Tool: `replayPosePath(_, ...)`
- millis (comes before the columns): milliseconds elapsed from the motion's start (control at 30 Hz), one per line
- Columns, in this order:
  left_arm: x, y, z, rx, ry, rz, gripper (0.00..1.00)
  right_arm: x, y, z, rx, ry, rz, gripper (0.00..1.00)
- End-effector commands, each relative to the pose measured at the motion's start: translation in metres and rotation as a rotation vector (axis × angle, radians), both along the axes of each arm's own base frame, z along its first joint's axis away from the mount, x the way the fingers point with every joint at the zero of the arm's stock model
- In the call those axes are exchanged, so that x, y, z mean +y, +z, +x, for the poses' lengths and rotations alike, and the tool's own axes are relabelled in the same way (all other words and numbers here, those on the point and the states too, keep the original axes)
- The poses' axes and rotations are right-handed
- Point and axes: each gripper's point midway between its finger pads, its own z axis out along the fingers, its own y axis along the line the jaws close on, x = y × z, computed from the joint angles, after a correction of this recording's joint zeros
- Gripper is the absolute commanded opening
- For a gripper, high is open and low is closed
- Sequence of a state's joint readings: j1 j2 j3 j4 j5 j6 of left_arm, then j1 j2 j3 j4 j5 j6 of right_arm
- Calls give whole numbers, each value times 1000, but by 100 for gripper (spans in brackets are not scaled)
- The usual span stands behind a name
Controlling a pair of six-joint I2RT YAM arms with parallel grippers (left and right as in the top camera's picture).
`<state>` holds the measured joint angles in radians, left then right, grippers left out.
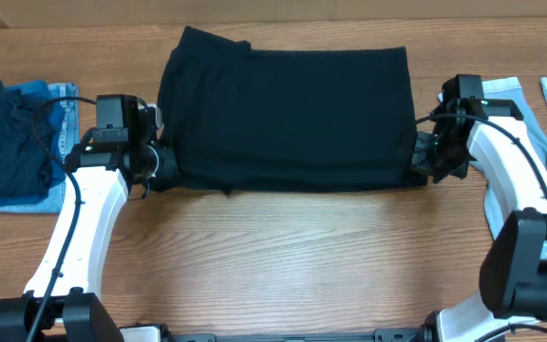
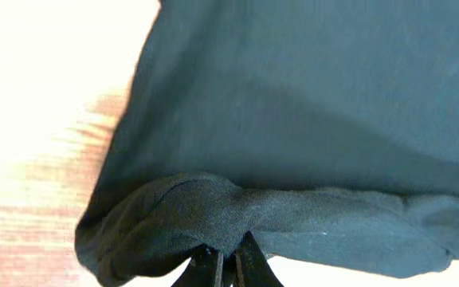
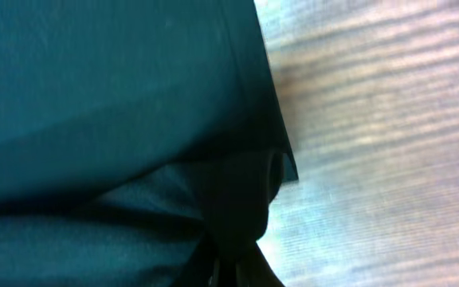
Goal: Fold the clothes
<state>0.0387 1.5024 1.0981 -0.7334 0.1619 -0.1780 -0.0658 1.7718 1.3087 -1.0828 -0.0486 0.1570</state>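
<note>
fingers (image 2: 255, 269) of left gripper (image 2: 228, 269) and right gripper (image 3: 233, 269) pinch black garment (image 1: 292, 114), seemingly at corners.

Matt black soft cloth clothes (image 1: 288, 114), smooth grained wood table (image 1: 283, 256), faded blue denim piece (image 1: 61, 93)

Left wrist view. The clothes (image 2: 309, 119), plain black fabric, cover most of the frame and lie flat on the wooden table (image 2: 38, 159). The edge nearest the camera is gathered into a thick, wrinkled, rolled fold. The left gripper (image 2: 228, 269) shows at the bottom of the frame, jaws pinched together on that fold. Bare table is visible to the left, strongly lit, and as a pale strip below the fold at right.
</note>
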Motion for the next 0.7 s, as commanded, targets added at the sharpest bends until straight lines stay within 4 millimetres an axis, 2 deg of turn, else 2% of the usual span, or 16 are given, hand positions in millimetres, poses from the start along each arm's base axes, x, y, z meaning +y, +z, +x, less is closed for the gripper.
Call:
replayPosePath(0, 0, -6, 6, -5, 9, 9, 8, -3, -9, 6, -2, -14, -2, 4)
replayPosePath(167, 0, -19, 10, 21, 8, 7, 8, -4, -8, 14, -36, -14, -4, 4)
replayPosePath(300, -1, -38, 12, 67, 15, 0, 9, -4, -7, 19, -55, -14, -6, 5)
replayPosePath(333, -1, -41, 12, 73, 15, 0, 9, -4, -7, 19, -56, -14, -6, 9)
replayPosePath(367, -1, -44, 13, 78, 15, 0, 10, -4, -7, 19, -56, -14, -6, 19)
replayPosePath(400, -1, -48, 14, 83, 14, -4, 13, -4, -8, 19, -56, -15, -6, 38)
replayPosePath(433, -2, -50, 15, 84, 13, -6, 27, -4, -7, 20, -59, -14, -6, 53)
replayPosePath(467, -2, -51, 17, 81, 13, -7, 42, -4, -7, 20, -60, -15, -6, 59)
replayPosePath(533, -2, -52, 19, 77, 18, -10, 59, -4, -7, 21, -63, -14, -7, 60)
replayPosePath(667, -2, -51, 22, 64, 18, -8, 68, -4, -7, 21, -63, -14, -6, 59)
